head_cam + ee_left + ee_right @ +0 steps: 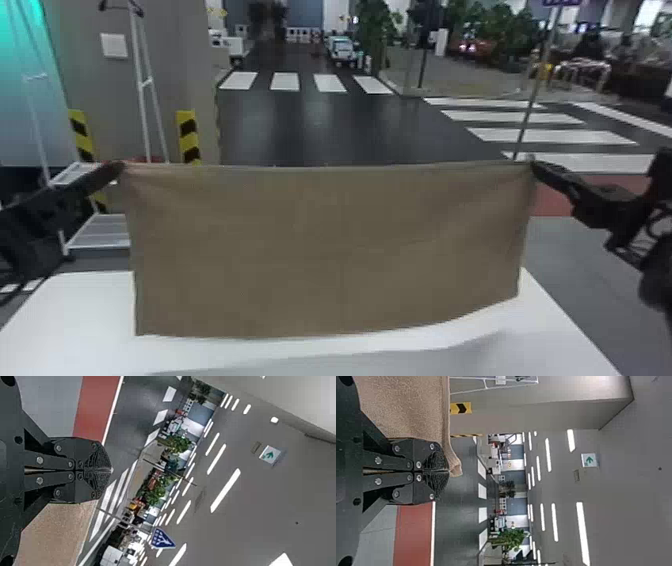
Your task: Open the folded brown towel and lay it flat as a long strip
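Brown towel (325, 250) hangs, hiding part of the white table (65, 320).

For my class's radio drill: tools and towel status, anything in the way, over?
Left tool, right tool: shut on brown towel, one top corner each. Towel hanging spread, white table below. No snag seen.

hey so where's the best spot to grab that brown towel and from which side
Probably by its two upper corners, one from each side, where the left gripper and right gripper pinch it. Held so, the brown towel hangs as a wide sheet, top edge nearly straight, lower edge free.
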Controlling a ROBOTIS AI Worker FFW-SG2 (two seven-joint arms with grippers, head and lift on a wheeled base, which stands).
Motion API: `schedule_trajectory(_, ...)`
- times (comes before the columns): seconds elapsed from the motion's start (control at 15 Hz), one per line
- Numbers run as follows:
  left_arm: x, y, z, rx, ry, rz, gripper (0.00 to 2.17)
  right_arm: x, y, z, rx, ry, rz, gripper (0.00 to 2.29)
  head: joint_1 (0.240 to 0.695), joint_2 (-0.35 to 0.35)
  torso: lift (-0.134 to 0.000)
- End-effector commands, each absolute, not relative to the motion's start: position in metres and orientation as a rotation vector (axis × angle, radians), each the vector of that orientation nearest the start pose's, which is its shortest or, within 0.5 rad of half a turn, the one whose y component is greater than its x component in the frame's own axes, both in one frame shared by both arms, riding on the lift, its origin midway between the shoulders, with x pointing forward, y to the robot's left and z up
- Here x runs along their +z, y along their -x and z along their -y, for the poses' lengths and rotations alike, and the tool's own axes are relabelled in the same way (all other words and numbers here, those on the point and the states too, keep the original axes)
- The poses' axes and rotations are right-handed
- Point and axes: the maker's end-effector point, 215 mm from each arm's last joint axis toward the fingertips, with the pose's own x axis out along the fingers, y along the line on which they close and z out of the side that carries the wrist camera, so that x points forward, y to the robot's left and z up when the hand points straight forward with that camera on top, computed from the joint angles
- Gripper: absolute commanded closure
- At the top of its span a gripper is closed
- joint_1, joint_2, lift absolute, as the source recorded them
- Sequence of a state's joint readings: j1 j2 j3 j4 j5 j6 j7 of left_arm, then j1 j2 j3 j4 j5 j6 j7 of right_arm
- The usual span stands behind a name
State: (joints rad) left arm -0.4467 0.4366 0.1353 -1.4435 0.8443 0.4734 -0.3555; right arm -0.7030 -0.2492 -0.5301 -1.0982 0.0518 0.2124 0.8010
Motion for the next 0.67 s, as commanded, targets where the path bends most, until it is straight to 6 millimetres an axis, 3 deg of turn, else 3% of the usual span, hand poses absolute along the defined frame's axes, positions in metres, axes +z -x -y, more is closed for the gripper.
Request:
schedule_trajectory(0.0,-0.138,-0.694,-0.355,-0.357,0.471,0.073,1.47,-0.137,-0.711,0.458,0.234,-0.058,0.133,1.39,0.368,-0.093,-0.123)
schedule_trajectory(0.2,-0.128,-0.693,-0.349,-0.385,0.482,0.090,1.47,-0.136,-0.708,0.462,0.237,-0.050,0.138,1.39,0.348,-0.080,-0.123)
schedule_trajectory(0.27,-0.134,-0.688,-0.343,-0.402,0.491,0.086,1.47,-0.153,-0.702,0.464,0.242,-0.055,0.113,1.39,0.345,-0.080,-0.123)
schedule_trajectory(0.4,-0.172,-0.659,-0.335,-0.413,0.491,0.040,1.47,-0.206,-0.676,0.465,0.292,-0.084,0.046,1.39,0.347,-0.086,-0.123)
schedule_trajectory(0.47,-0.194,-0.638,-0.335,-0.407,0.491,0.021,1.47,-0.229,-0.661,0.464,0.319,-0.100,0.020,1.39,0.382,-0.093,-0.123)
schedule_trajectory(0.6,-0.237,-0.585,-0.316,-0.413,0.510,-0.023,1.47,-0.273,-0.623,0.462,0.370,-0.144,-0.026,1.39,0.440,-0.100,-0.123)
